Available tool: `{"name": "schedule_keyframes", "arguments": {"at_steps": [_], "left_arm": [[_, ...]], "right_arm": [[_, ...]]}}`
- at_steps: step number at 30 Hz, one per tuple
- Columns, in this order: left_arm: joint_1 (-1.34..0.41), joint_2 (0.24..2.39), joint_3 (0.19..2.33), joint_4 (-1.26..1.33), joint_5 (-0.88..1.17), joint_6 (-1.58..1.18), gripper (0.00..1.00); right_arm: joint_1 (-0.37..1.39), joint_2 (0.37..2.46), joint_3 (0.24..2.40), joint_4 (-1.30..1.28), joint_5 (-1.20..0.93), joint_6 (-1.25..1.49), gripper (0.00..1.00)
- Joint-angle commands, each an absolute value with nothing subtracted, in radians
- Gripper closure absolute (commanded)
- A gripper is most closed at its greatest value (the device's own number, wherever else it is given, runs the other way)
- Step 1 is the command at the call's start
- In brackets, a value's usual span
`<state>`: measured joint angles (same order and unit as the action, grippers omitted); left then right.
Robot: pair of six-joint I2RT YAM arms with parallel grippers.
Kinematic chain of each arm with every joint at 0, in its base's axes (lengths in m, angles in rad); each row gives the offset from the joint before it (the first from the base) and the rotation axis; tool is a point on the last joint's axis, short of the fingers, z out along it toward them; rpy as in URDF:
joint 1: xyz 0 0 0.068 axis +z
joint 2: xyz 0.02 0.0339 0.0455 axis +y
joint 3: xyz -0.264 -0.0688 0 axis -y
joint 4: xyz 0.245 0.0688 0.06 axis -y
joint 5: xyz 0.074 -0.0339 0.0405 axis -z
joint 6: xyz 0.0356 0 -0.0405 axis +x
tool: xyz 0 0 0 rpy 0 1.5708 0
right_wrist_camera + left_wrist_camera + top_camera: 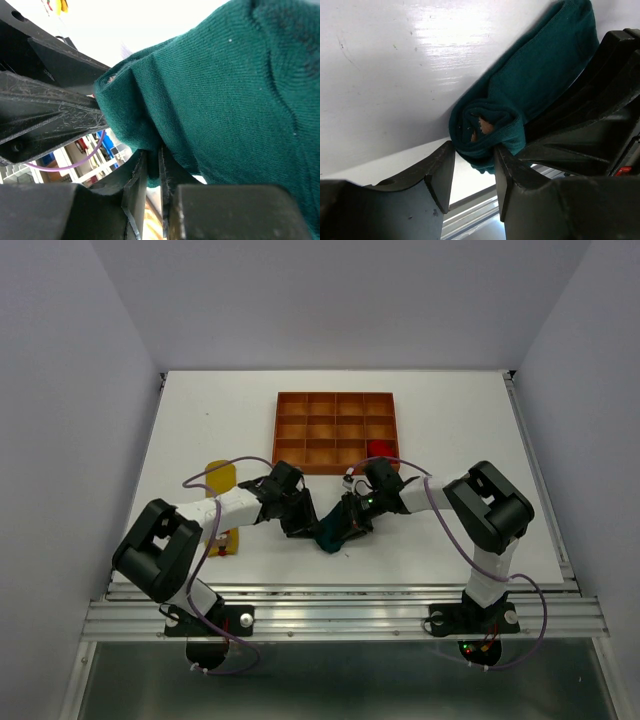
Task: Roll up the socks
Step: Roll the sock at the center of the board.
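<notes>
Teal sock (329, 534) lay on the counter (200, 420) at 6 o'clock from the tray (336, 397). My left tool (474, 151), jaws half spread, held its rolled end. My right tool (152, 157), nearly closed, pinched a fold. I judged the roll needed steady tension and slow turning to stay tight.

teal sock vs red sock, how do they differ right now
The teal sock is off the tray; the red sock sits in one of its compartments. The right gripper pinches the teal sock; nothing touches the red sock. The teal sock is rolled at one end with a loose tail; the red sock shows only as a small lump.
</notes>
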<state>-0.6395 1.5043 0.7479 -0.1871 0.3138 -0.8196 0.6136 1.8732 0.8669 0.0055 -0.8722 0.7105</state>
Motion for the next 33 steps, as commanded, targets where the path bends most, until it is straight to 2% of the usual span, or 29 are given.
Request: {"name": "schedule_keyframes", "arguments": {"at_steps": [1, 6, 8, 14, 20, 33], "left_arm": [[-0.643, 1.537, 0.791, -0.189, 0.27, -0.813, 0.57], [-0.652, 1.568, 0.814, -0.245, 0.207, -0.821, 0.62], [-0.663, 1.578, 0.828, -0.261, 0.19, -0.821, 0.63], [-0.689, 1.608, 0.861, -0.299, 0.147, -0.845, 0.65], [-0.719, 1.606, 0.885, -0.336, 0.127, -0.868, 0.65], [-0.747, 1.589, 0.89, -0.356, 0.117, -0.905, 0.65]], "right_arm": [[0.609, 1.882, 0.882, 0.003, -0.815, 0.661, 0.79], [0.609, 1.833, 0.937, -0.127, -0.727, 0.533, 0.64], [0.609, 1.8, 0.948, -0.155, -0.675, 0.506, 0.55], [0.629, 1.632, 0.95, -0.173, -0.545, 0.414, 0.53], [0.744, 1.482, 0.943, -0.192, -0.376, 0.315, 0.52], [1.0, 1.46, 0.923, -0.181, -0.002, 0.256, 0.51]]}}
